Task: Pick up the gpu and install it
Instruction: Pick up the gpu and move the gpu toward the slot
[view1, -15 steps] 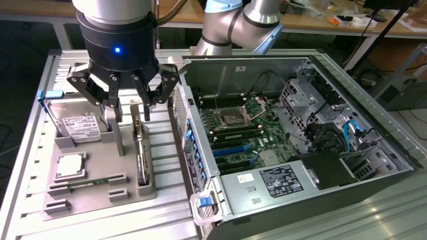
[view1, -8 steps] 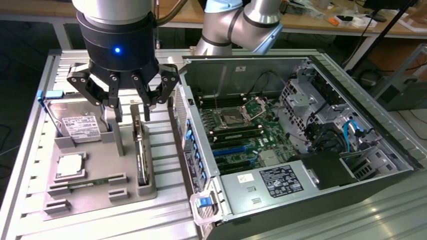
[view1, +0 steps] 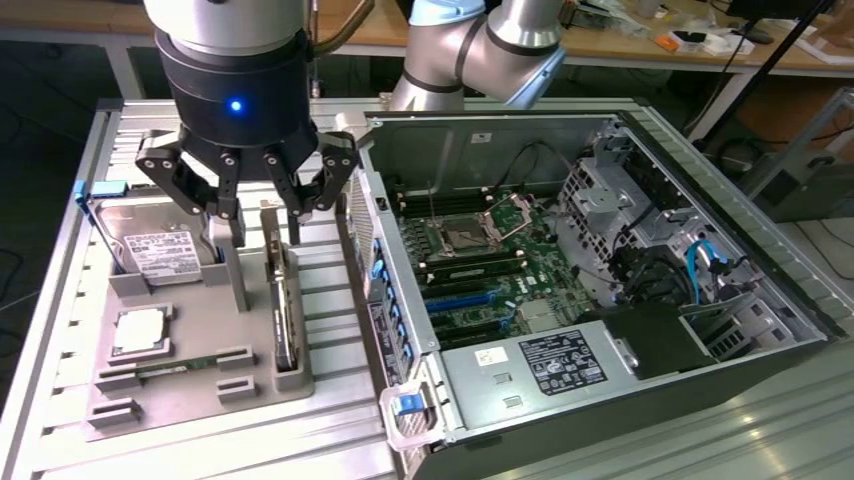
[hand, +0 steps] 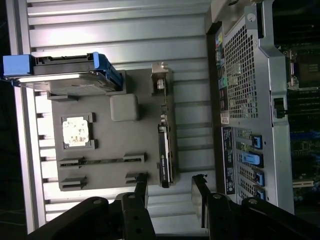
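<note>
While the black multi-fingered gripper hangs over the grey moulded parts tray, its jaws stand wide apart and clamp nothing. A blue indicator light glows on the gripper body.

**Task item.** The gpu, a slim rectangular expansion card with a silver metal end bracket, stands on its long edge in a slot of the tray. It occupies the side of the tray nearest the computer case. In the wrist view the card shows edge-on and one end of it lies between the lines of the two fingers, touching neither. In the exterior view the fingertips hang about the opposite, upper end of the card; contact cannot be confirmed there.

**Other tray contents.**
- Silver hard drive with a white label and blue side rails, propped at a tilt.
- Small square silver processor chip, seated flat in its recess.
- Thin memory stick, set on edge between two end supports.

**Installation site.** The open grey metal computer case lies on its side just beside the tray, on the exterior view's right. Its green motherboard is exposed. Tray and case both rest on a slatted aluminium table.
</note>
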